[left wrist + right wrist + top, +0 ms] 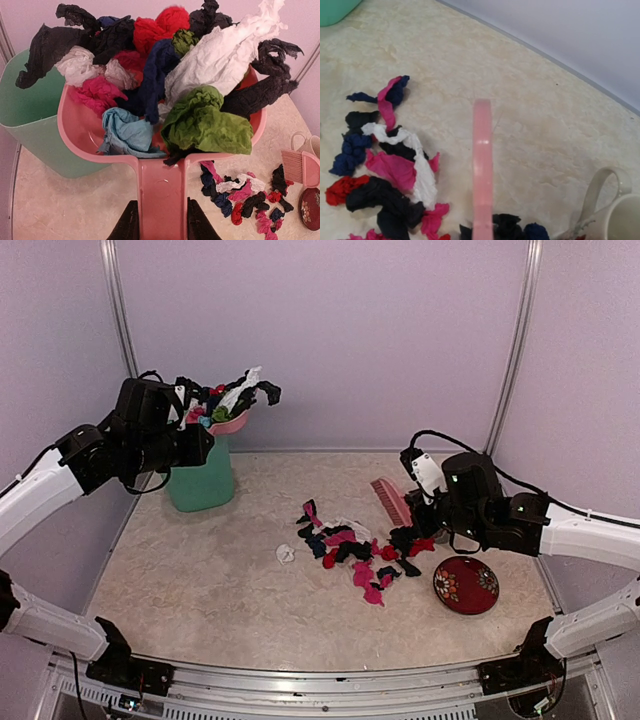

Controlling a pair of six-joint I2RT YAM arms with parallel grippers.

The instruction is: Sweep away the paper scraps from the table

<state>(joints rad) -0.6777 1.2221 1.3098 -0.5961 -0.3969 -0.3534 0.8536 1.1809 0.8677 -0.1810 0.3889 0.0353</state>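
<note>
My left gripper (pixel 161 220) is shut on the handle of a pink dustpan (pixel 80 125), held up over a green bin (pixel 30 110). The pan is heaped with paper scraps (pixel 200 65) in black, red, white, green, blue and pink. In the top view the loaded dustpan (pixel 232 422) sits just above the bin's rim. More paper scraps (pixel 350 550) lie in a loose pile on the table (pixel 200 580), right of centre. My right gripper (pixel 418 508) is shut on a pink brush (pixel 482 170), which hovers edge-on beside that pile (pixel 390 165); its fingers are hidden in the wrist view.
A red patterned dish (pixel 466 585) lies on the table at the right, near my right arm. A white mug (pixel 615 210) stands close to the brush. One white scrap (pixel 286 553) lies apart, left of the pile. The green bin (pixel 200 480) stands at the back left.
</note>
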